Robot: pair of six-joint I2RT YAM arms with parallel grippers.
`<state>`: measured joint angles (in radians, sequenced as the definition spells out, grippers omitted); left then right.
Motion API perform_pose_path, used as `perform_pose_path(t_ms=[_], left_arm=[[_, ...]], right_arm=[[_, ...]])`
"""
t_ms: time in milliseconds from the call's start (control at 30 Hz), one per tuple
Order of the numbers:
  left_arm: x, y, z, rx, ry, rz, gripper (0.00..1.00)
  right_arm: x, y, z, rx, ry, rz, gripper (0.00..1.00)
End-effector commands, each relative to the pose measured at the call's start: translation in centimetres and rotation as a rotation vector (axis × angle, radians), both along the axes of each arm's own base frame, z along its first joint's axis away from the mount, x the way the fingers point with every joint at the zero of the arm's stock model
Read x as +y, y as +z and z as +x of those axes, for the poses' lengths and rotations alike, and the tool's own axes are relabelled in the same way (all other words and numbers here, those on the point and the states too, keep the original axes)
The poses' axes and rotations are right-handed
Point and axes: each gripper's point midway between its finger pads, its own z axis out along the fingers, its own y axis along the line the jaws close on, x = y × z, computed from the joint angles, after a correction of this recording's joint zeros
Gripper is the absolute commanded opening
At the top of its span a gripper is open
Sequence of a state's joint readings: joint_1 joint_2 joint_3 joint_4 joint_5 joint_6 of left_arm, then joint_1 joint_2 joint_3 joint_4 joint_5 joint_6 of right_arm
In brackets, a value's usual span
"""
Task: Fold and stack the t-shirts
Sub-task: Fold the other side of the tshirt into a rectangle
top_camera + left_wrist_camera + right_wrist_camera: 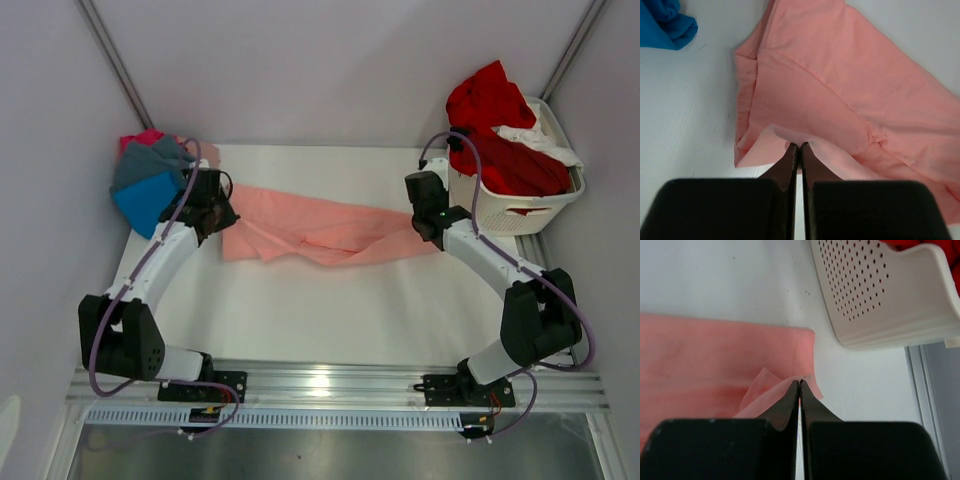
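The left gripper (799, 146) and right gripper (799, 382), each clamped tight on an end of the salmon-pink t-shirt (320, 228), held it stretched left of the laundry basket (520, 208). Folding looked well under way, with red shirts (495, 115) heaped inside the basket.

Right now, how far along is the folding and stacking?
Done: blue, grey and magenta shirts piled at back left. In hand: the salmon-pink shirt, stretched out, left jaws and right jaws shut on its two ends. Left: folding it, plus the red and white shirts in the basket.
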<state>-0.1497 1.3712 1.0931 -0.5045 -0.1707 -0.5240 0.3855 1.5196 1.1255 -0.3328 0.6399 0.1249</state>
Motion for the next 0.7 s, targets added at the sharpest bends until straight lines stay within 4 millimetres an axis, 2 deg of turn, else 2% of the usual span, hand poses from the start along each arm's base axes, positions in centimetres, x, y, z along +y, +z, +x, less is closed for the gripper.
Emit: perform_pose_path(t_ms=[0, 67, 133, 300, 333, 400, 433, 467, 500, 533, 567, 600, 667], left_arm=[[-0.6, 3.1, 4.2, -0.153, -0.015, -0.026, 0.0], [-0.7, 4.5, 5.5, -0.19, -0.022, -0.023, 0.0], [-0.5, 4.1, 6.2, -0.181, -0.027, 0.003, 0.0], [0.8, 5.9, 8.5, -0.233, 0.008, 0.075, 0.0], [1.1, 6.4, 8.9, -0.245, 0.017, 0.096, 0.0], [1.7, 5.7, 9.8, -0.225, 0.04, 0.117, 0.01], [2.1, 5.8, 10.3, -0.223, 0.051, 0.123, 0.01], [2.3, 4.1, 10.5, -0.173, 0.052, 0.13, 0.0], [2.4, 4.5, 11.1, -0.176, 0.058, 0.132, 0.01], [2.6, 3.7, 11.2, -0.153, 0.061, 0.138, 0.01], [2.9, 3.1, 11.5, -0.138, 0.07, 0.147, 0.0], [2.9, 1.8, 11.8, -0.105, 0.072, 0.156, 0.0], [3.1, 0.4, 12.0, -0.07, 0.082, 0.158, 0.0]], right_arm=[[-0.2, 2.9, 1.9, -0.104, 0.034, -0.132, 0.0], [-0.1, 3.1, 2.1, -0.112, 0.047, -0.157, 0.0], [-0.6, 3.6, 2.6, -0.126, 0.047, -0.206, 0.0], [-2.2, 5.7, 4.1, -0.173, -0.001, -0.358, 0.0], [-2.3, 5.4, 4.4, -0.162, -0.001, -0.377, 0.0], [-2.5, 5.8, 5.1, -0.171, -0.008, -0.396, 0.0], [-2.4, 5.1, 5.5, -0.146, 0.009, -0.426, 0.0], [-2.3, 4.7, 5.8, -0.136, 0.019, -0.439, 0.0], [-2.2, 4.6, 6.2, -0.141, 0.024, -0.451, 0.0], [-2.2, 4.3, 6.5, -0.13, 0.03, -0.47, 0.0], [-2.1, 3.1, 6.9, -0.093, 0.049, -0.507, 0.0], [-2.0, 3.0, 7.3, -0.097, 0.05, -0.513, 0.0], [-1.8, 2.1, 7.9, -0.081, 0.072, -0.539, 0.0]])
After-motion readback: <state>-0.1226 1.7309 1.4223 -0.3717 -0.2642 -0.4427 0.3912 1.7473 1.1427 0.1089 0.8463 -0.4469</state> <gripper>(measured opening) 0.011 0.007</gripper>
